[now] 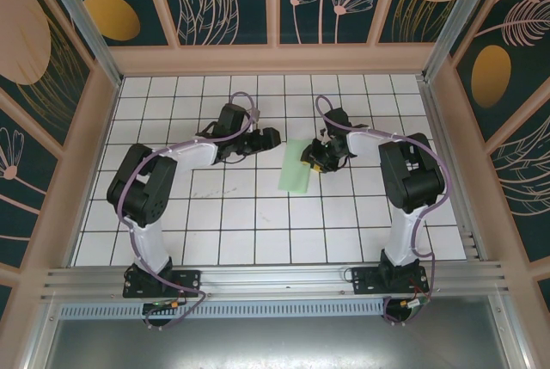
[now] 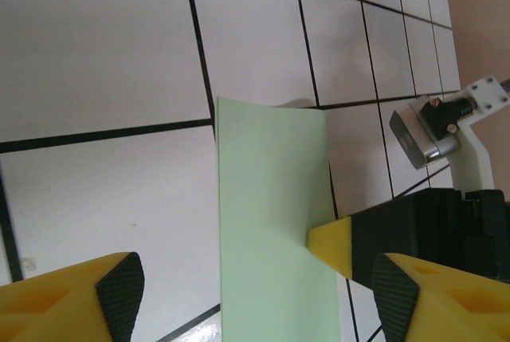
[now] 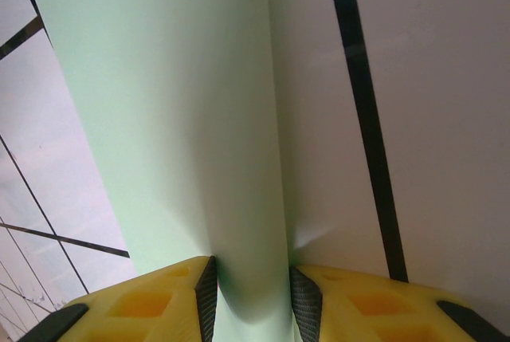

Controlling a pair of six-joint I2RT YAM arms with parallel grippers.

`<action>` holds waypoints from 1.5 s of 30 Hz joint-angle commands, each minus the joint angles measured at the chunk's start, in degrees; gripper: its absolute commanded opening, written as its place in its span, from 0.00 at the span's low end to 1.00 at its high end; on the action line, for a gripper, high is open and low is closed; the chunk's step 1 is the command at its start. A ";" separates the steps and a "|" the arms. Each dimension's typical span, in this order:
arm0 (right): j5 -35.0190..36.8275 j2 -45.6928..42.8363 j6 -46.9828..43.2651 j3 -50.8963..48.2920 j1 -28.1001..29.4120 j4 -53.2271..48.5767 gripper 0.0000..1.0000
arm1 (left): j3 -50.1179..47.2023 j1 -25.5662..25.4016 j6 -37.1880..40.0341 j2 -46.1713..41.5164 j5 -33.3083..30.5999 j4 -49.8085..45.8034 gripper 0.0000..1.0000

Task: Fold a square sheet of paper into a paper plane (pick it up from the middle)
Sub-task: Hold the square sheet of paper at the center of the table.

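Observation:
The square sheet of paper [image 1: 295, 176] is pale mint green and lies on the tiled table as a long strip, its right part curled up and over. In the right wrist view my right gripper [image 3: 253, 298] is partly open around that rounded fold of the paper [image 3: 175, 119], pads touching both sides. In the top view the right gripper [image 1: 314, 156] sits at the strip's far right edge. My left gripper [image 1: 277, 139] hovers just left of the strip's far end, open. In the left wrist view the left gripper [image 2: 259, 294] straddles the paper [image 2: 271, 222] without touching it. No dart shape shows.
The right arm's yellow fingertip [image 2: 328, 245] and its wrist camera [image 2: 426, 131] are close to my left gripper's right side. White gridded table [image 1: 241, 214] stretches around the paper. Wooden walls [image 1: 94, 128] enclose the table on three sides.

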 commanded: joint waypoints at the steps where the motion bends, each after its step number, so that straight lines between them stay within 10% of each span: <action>1: 16.75 11.81 -1.87 -4.75 -0.38 -4.43 0.39 | 2.80 -0.99 -1.42 2.27 1.38 -0.56 0.75; 45: 17.22 13.13 -3.58 -5.50 0.83 -4.36 0.40 | 8.98 -5.39 -1.54 16.99 6.47 -9.04 0.10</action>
